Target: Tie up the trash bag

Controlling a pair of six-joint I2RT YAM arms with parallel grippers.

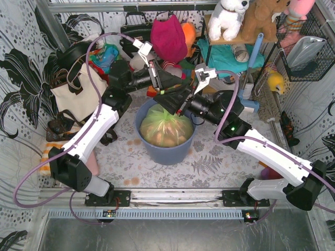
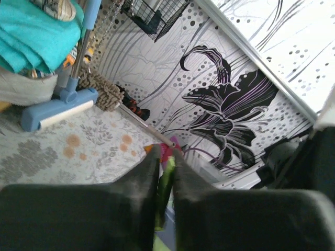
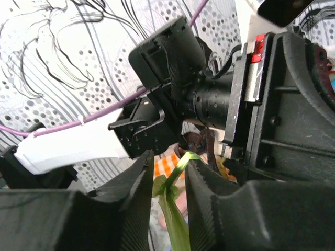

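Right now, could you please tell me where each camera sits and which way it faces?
Top external: above and behind the bases, looking down at the trash bag in the bin; left arm and right arm show.
Left wrist: faces the patterned wall; left gripper pinches green bag plastic.
Right wrist: faces the left arm; right gripper straddles a bag strand.
Shared: both wrist views show the bag.

Trash bag (image 1: pixel 166 124) was seen translucent lime-green over tan-brown, bin (image 1: pixel 167 152) blue-grey, tote (image 1: pixel 78 97) at ten o'clock cream, black-strapped, wall (image 1: pixel 21 78) white, black-flowered.
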